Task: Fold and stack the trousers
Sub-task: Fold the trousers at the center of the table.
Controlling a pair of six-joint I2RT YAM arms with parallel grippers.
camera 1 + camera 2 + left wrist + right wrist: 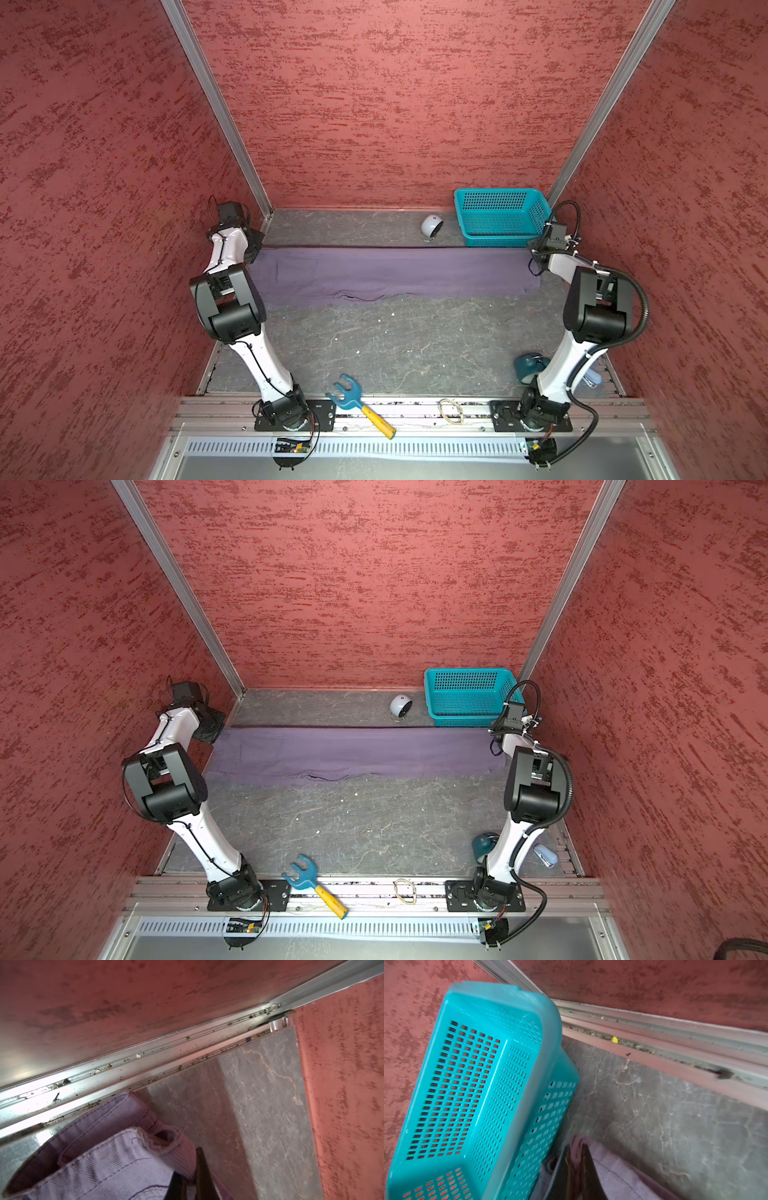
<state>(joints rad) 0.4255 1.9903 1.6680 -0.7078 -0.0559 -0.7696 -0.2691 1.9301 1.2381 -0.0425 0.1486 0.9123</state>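
Purple trousers (390,272) stretch side to side across the table (395,345), the left gripper (190,1178) clamped on one end and the right gripper (578,1166) pinching the other.

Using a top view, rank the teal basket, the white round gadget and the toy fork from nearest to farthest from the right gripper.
From the right gripper, gripping the trousers:
1. teal basket, right beside it.
2. white round gadget, left of the basket.
3. toy fork, on the front rail.
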